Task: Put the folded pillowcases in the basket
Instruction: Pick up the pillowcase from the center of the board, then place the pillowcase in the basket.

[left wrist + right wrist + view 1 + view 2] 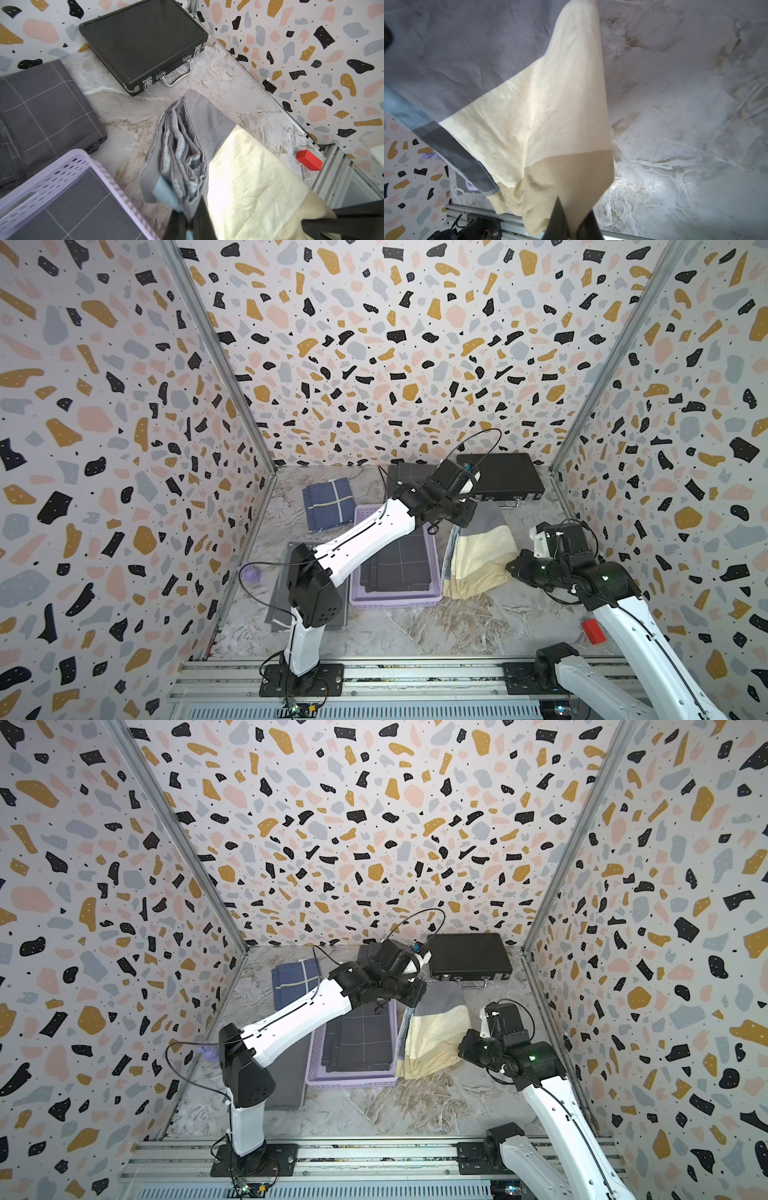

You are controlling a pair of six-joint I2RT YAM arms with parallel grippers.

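The folded pillowcase, pale yellow with grey bands, hangs between both grippers just right of the basket. My left gripper is shut on its grey layered far corner. My right gripper is shut on its yellow near edge, and in both top views it shows at the cloth's right side. The lilac perforated basket holds a folded dark grey checked cloth. In both top views the left wrist hides the left gripper's jaws.
A black hard case with a metal handle lies at the back right. A navy folded cloth and a dark grey one lie behind the basket. Another grey cloth lies left of it. A red block sits near the right wall.
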